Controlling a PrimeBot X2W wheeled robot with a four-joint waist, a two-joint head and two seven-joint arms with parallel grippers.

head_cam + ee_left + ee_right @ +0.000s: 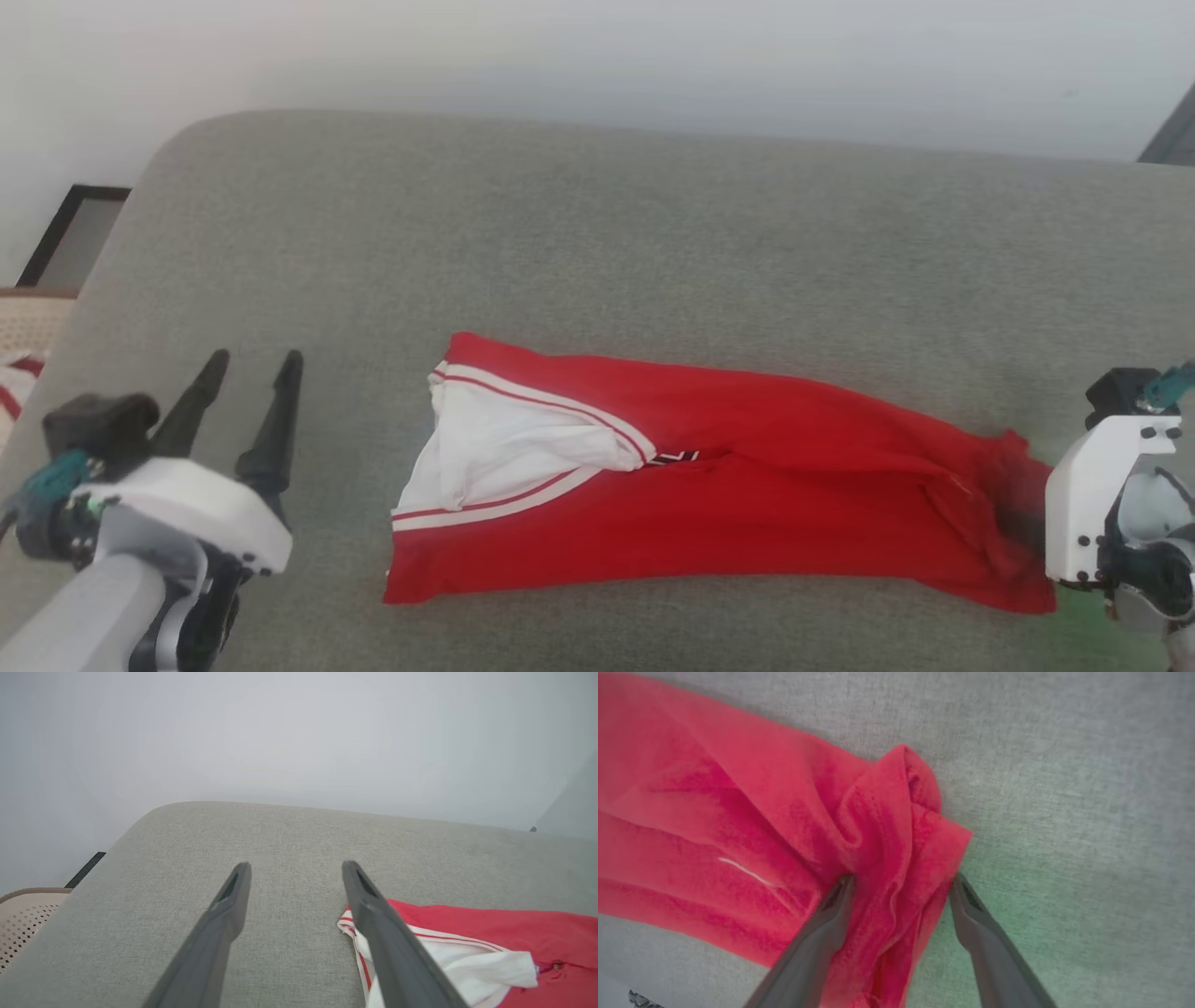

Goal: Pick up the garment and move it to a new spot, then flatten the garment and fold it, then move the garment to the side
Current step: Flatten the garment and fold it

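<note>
While the folded red garment [747, 467] lies lengthwise across the near part of the grey cushion [653, 233], the left gripper [257, 359] hovers spread and empty near its white-sleeved end, and the right gripper [901, 879] stands spread astride its bunched opposite corner, not pinching it.
</note>
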